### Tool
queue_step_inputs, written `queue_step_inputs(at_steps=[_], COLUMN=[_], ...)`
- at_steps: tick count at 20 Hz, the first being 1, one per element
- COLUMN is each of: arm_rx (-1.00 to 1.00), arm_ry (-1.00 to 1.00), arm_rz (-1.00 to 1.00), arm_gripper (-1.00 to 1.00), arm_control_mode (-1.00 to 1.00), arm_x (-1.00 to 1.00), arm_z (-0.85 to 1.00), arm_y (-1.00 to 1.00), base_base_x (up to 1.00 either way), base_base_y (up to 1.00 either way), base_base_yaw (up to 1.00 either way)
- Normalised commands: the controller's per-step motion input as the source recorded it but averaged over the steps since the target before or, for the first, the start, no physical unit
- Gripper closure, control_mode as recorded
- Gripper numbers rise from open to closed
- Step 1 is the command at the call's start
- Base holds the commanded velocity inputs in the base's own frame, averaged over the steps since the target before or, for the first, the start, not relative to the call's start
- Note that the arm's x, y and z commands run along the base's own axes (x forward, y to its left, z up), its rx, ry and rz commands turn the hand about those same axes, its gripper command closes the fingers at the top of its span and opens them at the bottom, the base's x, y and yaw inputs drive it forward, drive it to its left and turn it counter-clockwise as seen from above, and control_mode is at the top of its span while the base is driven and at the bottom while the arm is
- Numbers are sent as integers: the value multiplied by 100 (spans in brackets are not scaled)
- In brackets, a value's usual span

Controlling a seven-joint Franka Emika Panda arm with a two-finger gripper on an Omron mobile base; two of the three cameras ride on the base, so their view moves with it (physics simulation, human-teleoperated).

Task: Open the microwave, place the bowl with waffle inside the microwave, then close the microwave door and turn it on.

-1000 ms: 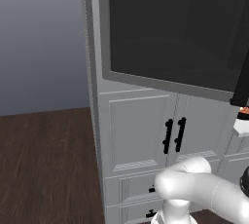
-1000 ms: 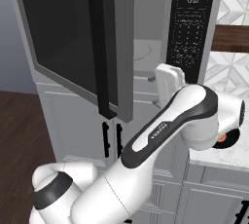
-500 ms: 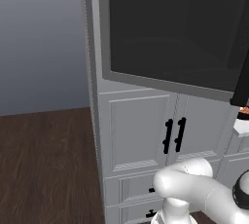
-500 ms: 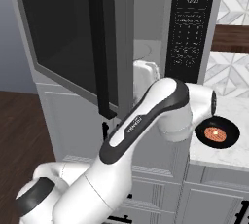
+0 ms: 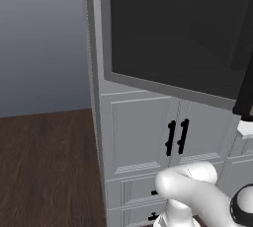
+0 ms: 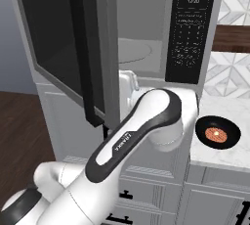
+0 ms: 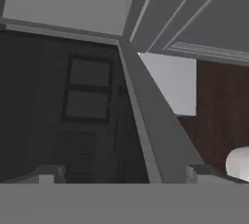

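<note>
**Microwave door ajar, arm folded beneath it, bowl on the counter**

Arm: the white arm [image 6: 132, 141] is seen rising from the lower left of the right base view, bent sharply at a dark-banded elbow just under the microwave [image 6: 146, 28]. The wrist is tucked behind the lower edge of the microwave door [image 6: 63, 43]. The gripper [image 7: 124, 172] is marked in the hand view by two small pale grey fingertips [image 7: 48, 173] set far apart at the bottom, so the jaws are spread wide with nothing between them.

Surroundings: the door is swung partly open toward the robot, its dark glass and long black bar handle [image 6: 83, 53] turned outward. In the hand view the grey door edge runs diagonally across, dark glass to its left, wood floor to its right. Below stand white panelled cabinet doors [image 5: 143, 132] with short black handles [image 5: 176, 137]. The black control strip [image 6: 191, 28] lies at the right of the cavity. Dark wood floor [image 5: 44, 167] is recorded to the left.

Containers: a pale turntable [image 6: 134, 52] lies inside the lit cavity. The bowl [image 6: 218, 132], dark, with a round orange-brown waffle [image 6: 214, 133] in it, rests on the marble counter [image 6: 219, 155], right of the microwave and just beside the elbow.
</note>
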Motion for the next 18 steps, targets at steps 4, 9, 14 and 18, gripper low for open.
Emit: queue_step_inputs(at_steps=[4, 9, 14, 18], arm_rx=[10, 7, 7, 5], arm_ry=[0, -8, -12, 0], arm_rz=[15, 0, -7, -15], arm_gripper=[-100, -100, -100, -100], arm_control_mode=[-100, -100, -100, -100], arm_x=[-44, -85, -88, -23], arm_z=[44, 28, 7, 0], arm_y=[87, 100, 100, 100], base_base_x=[0, 0, 0, 0], base_base_y=[0, 0, 0, 0], base_base_yaw=[0, 0, 0, 0])
